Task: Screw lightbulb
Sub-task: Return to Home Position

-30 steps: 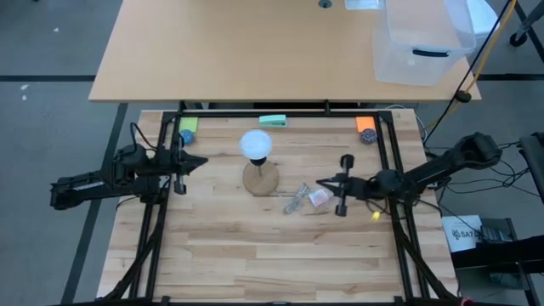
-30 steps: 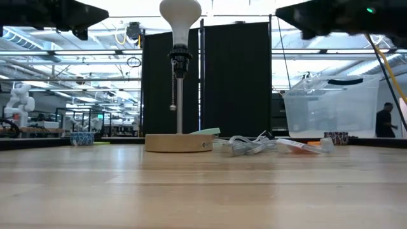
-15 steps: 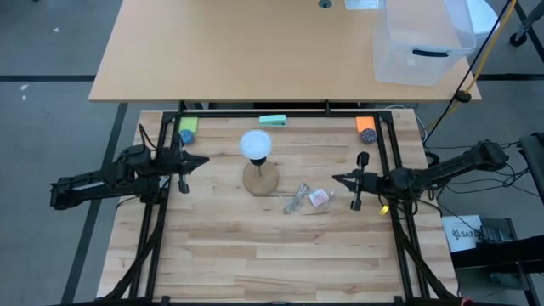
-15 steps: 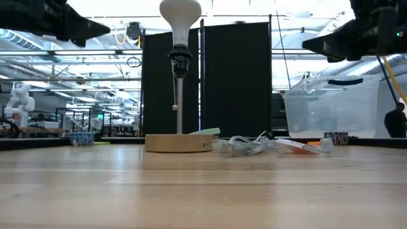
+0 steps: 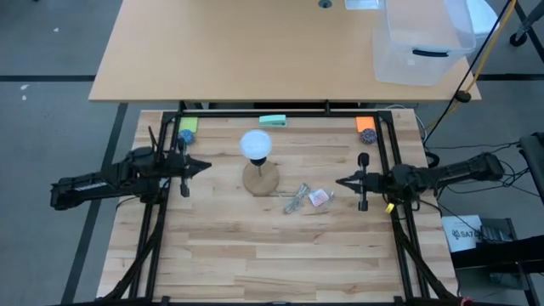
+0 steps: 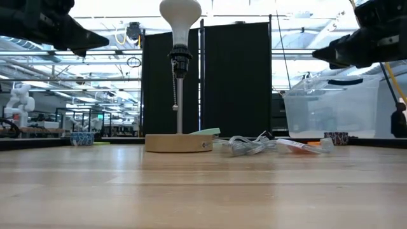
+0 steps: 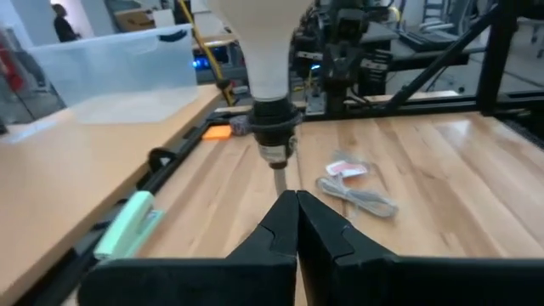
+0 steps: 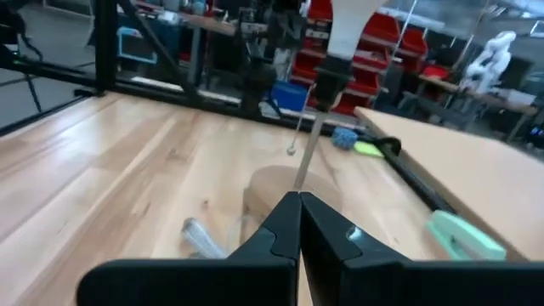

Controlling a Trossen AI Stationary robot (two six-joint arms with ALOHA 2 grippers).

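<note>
The white lightbulb (image 5: 256, 144) stands upright with its neck in the black socket (image 6: 179, 62) on a thin post above the round wooden base (image 6: 178, 142). It also shows in the low view (image 6: 180, 18) and the left wrist view (image 7: 265, 47). My left gripper (image 5: 206, 165) is shut and empty, left of the lamp and above the table. My right gripper (image 5: 339, 182) is shut and empty, right of the lamp. Both point at the lamp.
A coiled grey cord (image 5: 297, 201) and a pink-labelled packet (image 5: 320, 198) lie right of the base. A green block (image 5: 273, 121) lies at the far edge, with small items at the far corners (image 5: 187, 135) (image 5: 366, 133). A clear bin (image 5: 421, 42) stands on the far table.
My right gripper has drawn back toward the table's right edge, away from the lamp, and dropped lower. My left gripper has moved slightly down. The bulb and lamp have stayed still.
</note>
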